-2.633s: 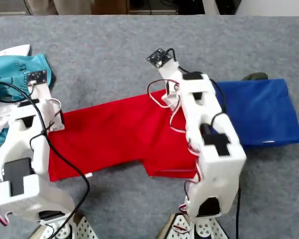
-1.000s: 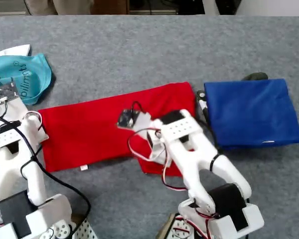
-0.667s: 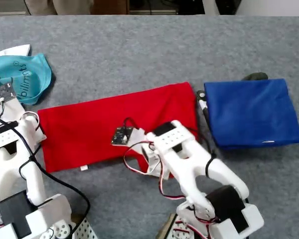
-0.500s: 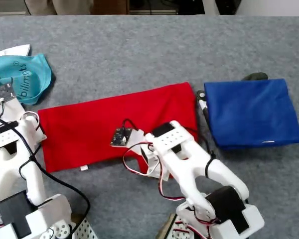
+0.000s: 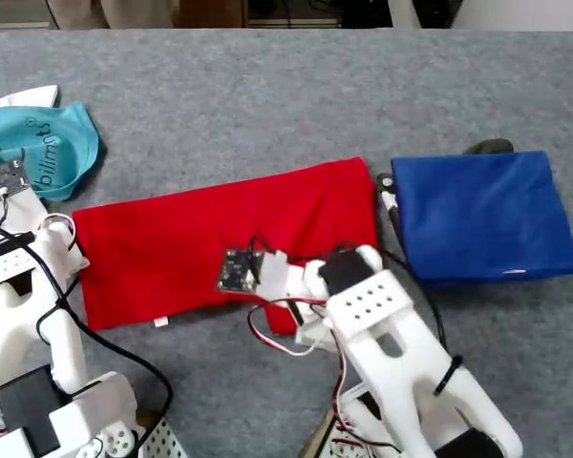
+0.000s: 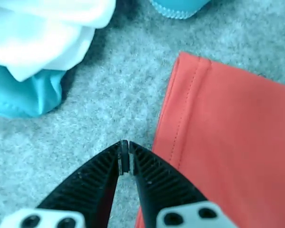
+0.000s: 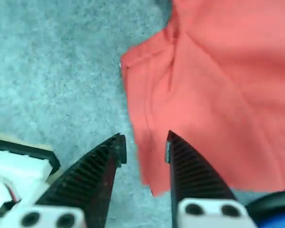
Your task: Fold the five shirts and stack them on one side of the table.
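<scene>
Right gripper [image 7: 143, 142]: black ribbed jaws spread apart, nothing between them. It hangs over the near edge of the red cotton shirt [image 7: 213, 85], where a loose flap of the cloth sticks out from the folded strip; one jaw is over the flap, the other over bare grey carpet-like table cover [image 7: 47, 61]. In the high view the right arm [image 5: 382, 315] covers that flap, and its wrist board sits above the shirt's near hem.

Left gripper [image 6: 125, 156]: jaws pressed together, holding nothing. The tips are over the grey cover just beside the red shirt's [image 6: 228, 142] stitched short edge, not on the cloth. Left arm [image 5: 24, 286] stands at that end of the shirt.

Red shirt [image 5: 220, 239]: folded lengthwise into a long flat strip lying across the middle of the table and slightly slanted, with the end by the left arm nearer the arm bases.

Folded blue shirt [image 5: 477, 215]: a neat rectangle just beside the red strip's far end, with a narrow gap between them. A dark green bit of cloth [image 5: 487, 146] pokes out from behind it.

Crumpled teal shirt [image 5: 48, 153] lies unfolded beyond the left arm, well apart from the blue one. A bunched white garment [image 6: 47, 28] lies on the teal shirt [image 6: 19, 95].
</scene>
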Controlling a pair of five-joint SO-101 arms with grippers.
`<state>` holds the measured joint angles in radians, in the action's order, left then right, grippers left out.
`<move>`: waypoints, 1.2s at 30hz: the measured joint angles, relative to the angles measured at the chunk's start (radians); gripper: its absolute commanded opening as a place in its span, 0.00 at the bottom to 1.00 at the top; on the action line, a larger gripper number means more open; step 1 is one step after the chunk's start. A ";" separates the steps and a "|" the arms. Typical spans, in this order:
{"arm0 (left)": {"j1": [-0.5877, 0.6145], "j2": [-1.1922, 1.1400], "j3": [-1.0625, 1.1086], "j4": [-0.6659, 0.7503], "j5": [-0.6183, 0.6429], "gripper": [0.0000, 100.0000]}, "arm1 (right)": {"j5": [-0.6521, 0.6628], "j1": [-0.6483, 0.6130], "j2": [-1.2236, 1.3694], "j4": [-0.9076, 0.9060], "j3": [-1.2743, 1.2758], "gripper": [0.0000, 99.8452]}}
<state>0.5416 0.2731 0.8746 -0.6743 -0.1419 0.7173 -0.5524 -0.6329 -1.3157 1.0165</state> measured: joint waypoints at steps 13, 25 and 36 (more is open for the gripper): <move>0.000 0.000 0.000 0.000 0.000 0.02 | 0.015 0.046 0.196 0.298 0.129 0.16; 0.000 0.000 0.000 0.000 0.000 0.02 | 0.029 0.041 0.301 0.308 0.078 0.16; 0.000 0.000 0.000 0.000 0.000 0.02 | 0.031 0.037 0.368 0.304 0.025 0.09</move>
<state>0.5416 0.2731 0.8746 -0.6743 -0.1419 0.7480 -0.5155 -0.2647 -1.0119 1.0411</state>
